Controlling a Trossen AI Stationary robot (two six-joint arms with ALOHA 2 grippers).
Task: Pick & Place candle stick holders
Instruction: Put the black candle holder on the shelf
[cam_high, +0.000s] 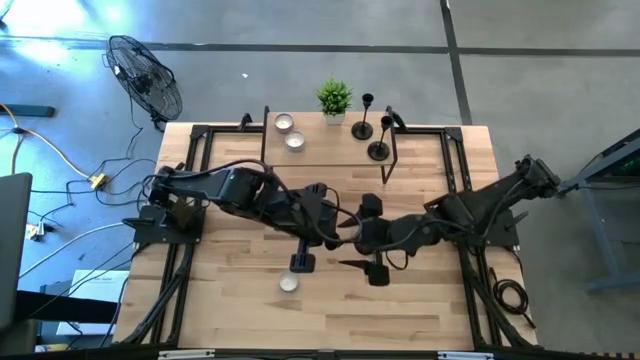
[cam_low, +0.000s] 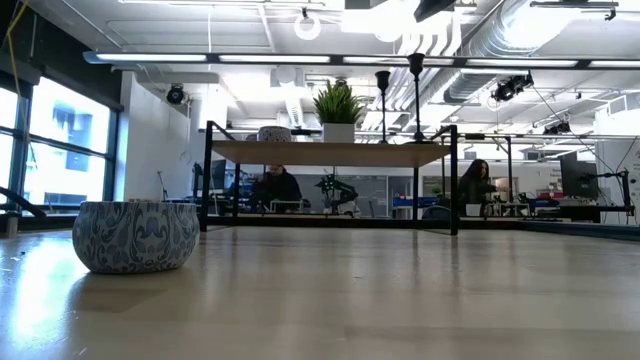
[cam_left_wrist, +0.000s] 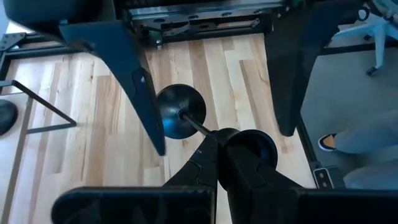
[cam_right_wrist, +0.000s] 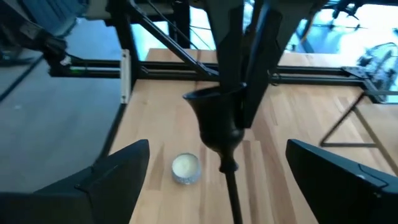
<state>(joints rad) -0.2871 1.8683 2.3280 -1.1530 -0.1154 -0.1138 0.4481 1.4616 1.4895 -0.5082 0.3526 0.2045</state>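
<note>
Holding candlestick holder (cam_left_wrist: 180, 112) sideways, left gripper (cam_left_wrist: 217, 146) jaws clamp its cup | base points toward right gripper (cam_right_wrist: 214, 162), jaws spread, apparently nearer.

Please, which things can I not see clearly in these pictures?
- Low view: the held candle stick holder is missing; it is probably above the top edge.
- High view: the dark arms hide it, and also the left gripper's grip on it.
- Right wrist view: its stem is cut by the bottom edge.
</note>
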